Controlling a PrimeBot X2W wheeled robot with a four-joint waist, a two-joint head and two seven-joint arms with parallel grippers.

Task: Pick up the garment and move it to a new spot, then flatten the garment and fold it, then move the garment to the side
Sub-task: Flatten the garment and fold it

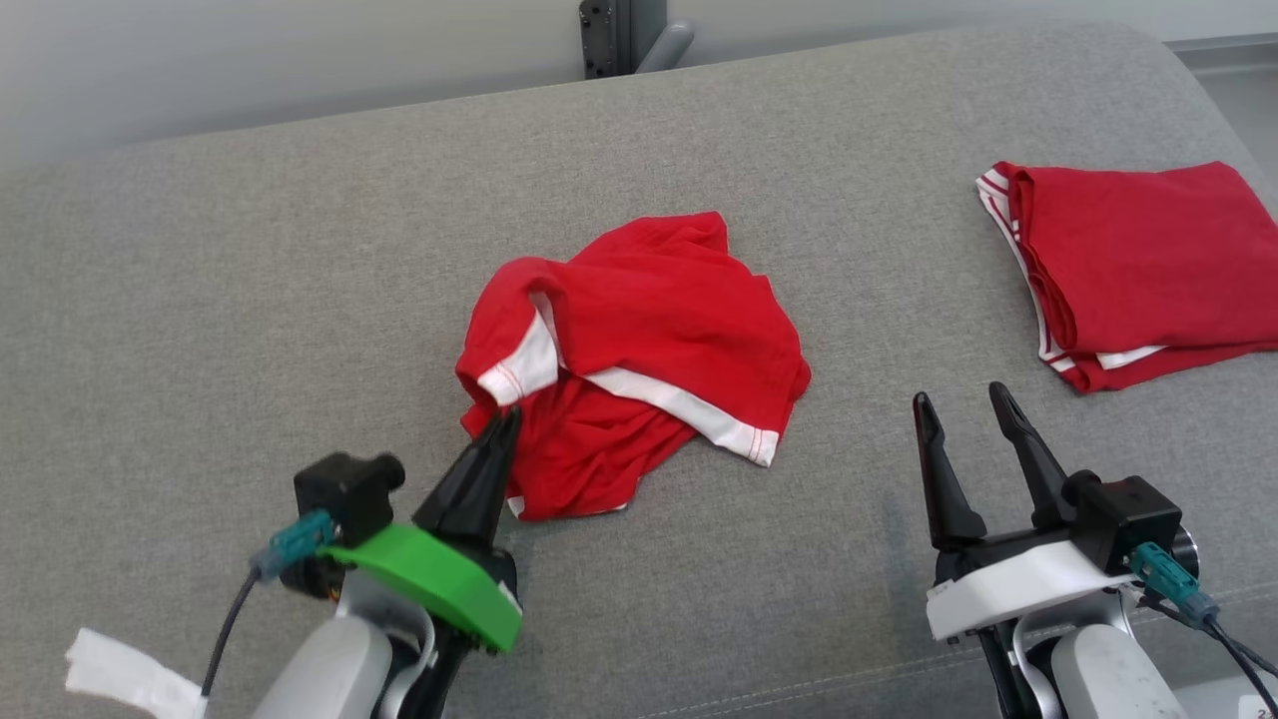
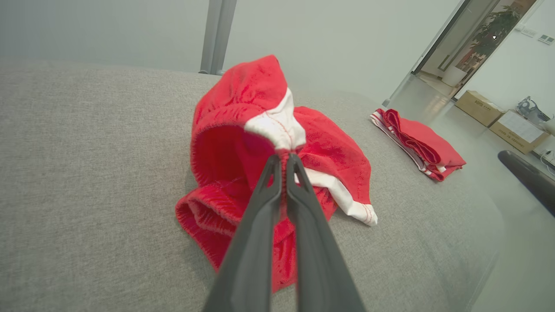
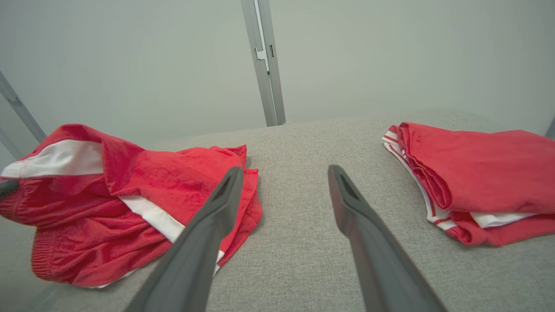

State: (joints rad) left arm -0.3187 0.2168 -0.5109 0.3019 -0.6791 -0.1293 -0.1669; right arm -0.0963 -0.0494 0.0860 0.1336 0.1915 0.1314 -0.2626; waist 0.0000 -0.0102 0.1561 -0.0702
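One crumpled garment point(image 1: 649, 320), one folded garment point(image 1: 1148, 260), two hands point(image 1: 504, 421) point(image 1: 960, 397).

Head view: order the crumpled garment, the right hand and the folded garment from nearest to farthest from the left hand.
1. The crumpled garment, centre, its edge pinched in the left hand.
2. The right hand, lower right, open.
3. The folded garment, far right, beyond the right hand.

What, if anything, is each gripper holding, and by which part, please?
The left gripper pinches the crumpled red garment by a red fold beside its white hem, at its near-left edge. The right gripper is open, holding nothing.
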